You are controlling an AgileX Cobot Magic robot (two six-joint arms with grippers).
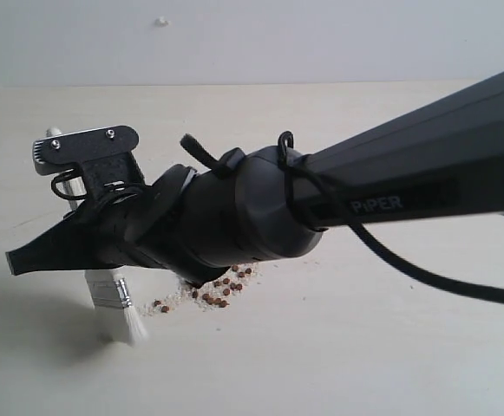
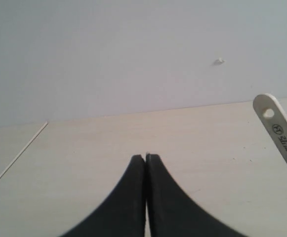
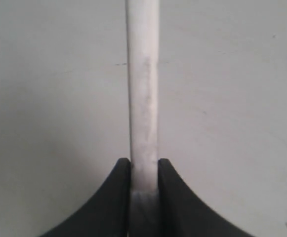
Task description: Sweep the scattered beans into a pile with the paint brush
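Right wrist view: your right gripper [image 3: 143, 164] has its jaws closed narrowly on the pale handle of the paint brush [image 3: 143, 89]. Left wrist view: your left gripper [image 2: 145, 158] is pressed fully together, holding nothing. Exterior view: the paint brush stands at lower left, bristles down on the table [image 1: 382, 355]. The beans [image 1: 221, 290] cluster just right of it, at lower centre.

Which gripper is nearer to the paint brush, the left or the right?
Right. The right gripper grips the paint brush by its handle. The left gripper is shut on nothing and stands apart from the brush; its camera sees only the handle's holed end.
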